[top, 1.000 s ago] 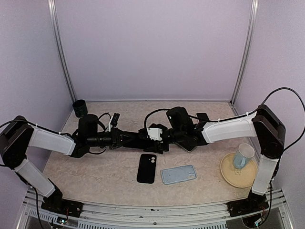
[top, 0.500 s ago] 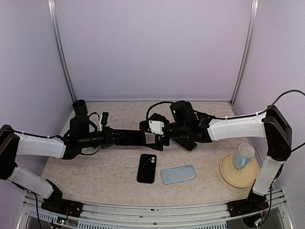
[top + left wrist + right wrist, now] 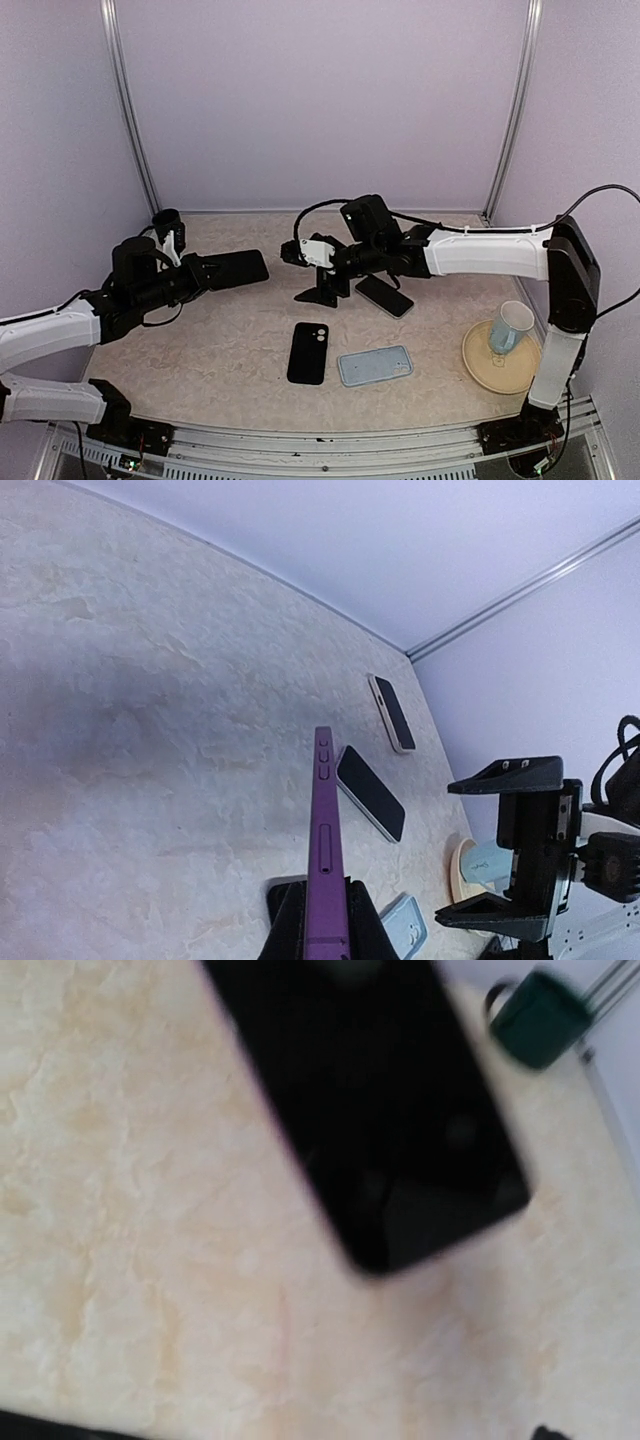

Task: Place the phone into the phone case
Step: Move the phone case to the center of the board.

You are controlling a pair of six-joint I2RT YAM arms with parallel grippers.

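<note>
left fingers clamp the phone, long axis level, pointing rightward; right fingers spread apart.

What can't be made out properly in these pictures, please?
Right wrist view: a dark phone, motion-blurred; which phone is unclear.
Left wrist view: the held phone shows only its edge; bottom edge cuts off the left gripper.

worktop: beige, marbled
front centre: black phone case, camera holes showing; pale blue case just beside it
behind them: dark phone, flat
right: tan plate
back left corner: dark cup
</note>
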